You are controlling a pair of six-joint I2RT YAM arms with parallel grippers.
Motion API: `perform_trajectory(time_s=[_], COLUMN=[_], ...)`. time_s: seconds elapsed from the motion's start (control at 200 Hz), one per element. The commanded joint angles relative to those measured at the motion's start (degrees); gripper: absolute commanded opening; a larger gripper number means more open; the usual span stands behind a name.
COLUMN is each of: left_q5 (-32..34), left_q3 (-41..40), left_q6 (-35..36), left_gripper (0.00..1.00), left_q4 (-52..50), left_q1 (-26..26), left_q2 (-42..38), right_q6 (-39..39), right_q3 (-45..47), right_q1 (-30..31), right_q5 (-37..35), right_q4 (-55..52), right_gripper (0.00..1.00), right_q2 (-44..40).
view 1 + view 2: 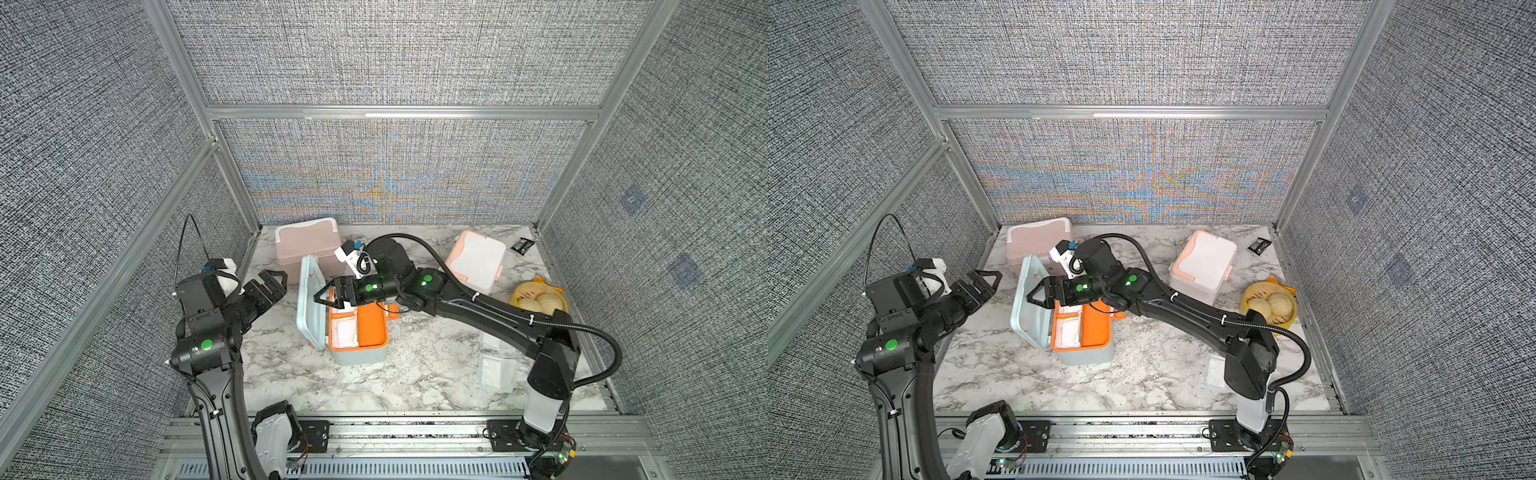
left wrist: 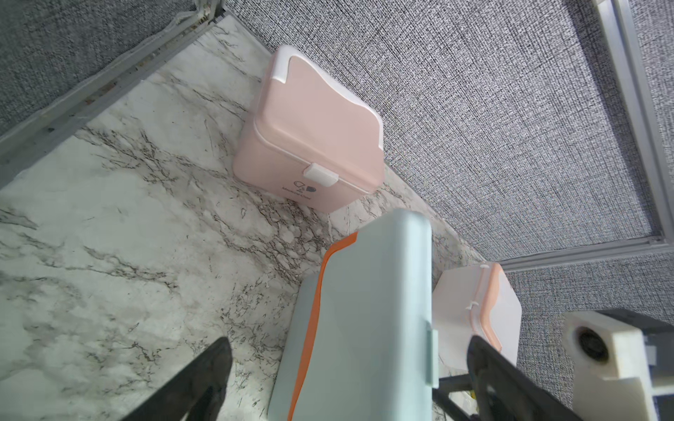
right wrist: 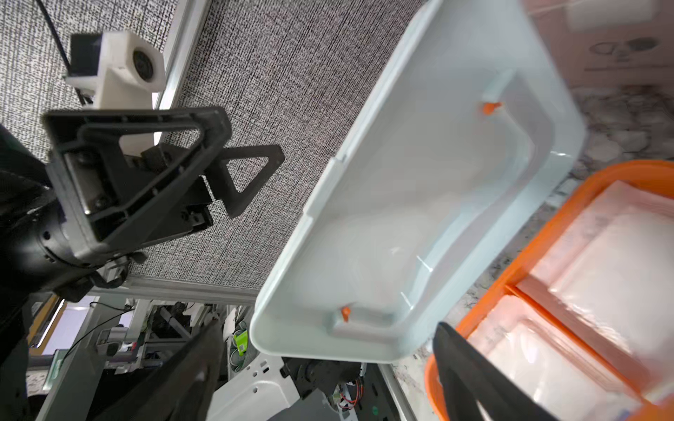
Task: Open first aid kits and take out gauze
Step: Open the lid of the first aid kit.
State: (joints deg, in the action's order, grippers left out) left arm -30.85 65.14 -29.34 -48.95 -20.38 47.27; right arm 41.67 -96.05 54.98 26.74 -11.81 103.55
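The pale blue-and-orange first aid kit (image 1: 359, 332) stands open mid-table, its lid (image 1: 311, 301) upright on the left side. White gauze packets (image 1: 345, 332) lie in its orange tray (image 3: 510, 288). My right gripper (image 1: 323, 296) hovers open over the tray's back end beside the lid (image 3: 419, 204), holding nothing. My left gripper (image 1: 281, 283) is open and empty, left of the lid's outer face (image 2: 364, 310). The pink-and-white kit (image 1: 307, 245) and the white-and-peach kit (image 1: 478, 262) are shut. More gauze (image 1: 494, 370) lies on the table under the right arm.
A yellow basket of buns (image 1: 538, 299) sits at the right edge, and a small black wrapper (image 1: 521, 244) lies in the back right corner. Fabric walls close the marble table (image 1: 291, 374) on three sides. The pink kit (image 2: 310, 138) stands against the back wall.
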Motion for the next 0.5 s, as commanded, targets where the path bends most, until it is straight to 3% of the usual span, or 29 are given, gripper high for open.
perform_trajectory(time_s=[0.0,0.295,0.495], left_q5=[-2.8,-5.9,-6.9], left_q3=[-0.7,-6.8,-9.0], left_q6=[0.1,0.5,-0.1], left_gripper=[1.00,1.00,0.99], left_q4=[1.6,3.7,4.9], left_q1=[0.0,0.0,0.3], left_q2=[-1.4,-2.1,-3.2], right_q6=[-2.4,-3.5,-2.4], right_q3=[1.8,-0.5,-5.5], right_q1=[-1.5,-3.1,-3.0], right_q5=[-8.9,-18.0,-20.8], right_q4=[-4.8,-11.7,-16.1], right_gripper=[0.85,0.70,0.66], right_q2=[-2.0,1.3,6.5])
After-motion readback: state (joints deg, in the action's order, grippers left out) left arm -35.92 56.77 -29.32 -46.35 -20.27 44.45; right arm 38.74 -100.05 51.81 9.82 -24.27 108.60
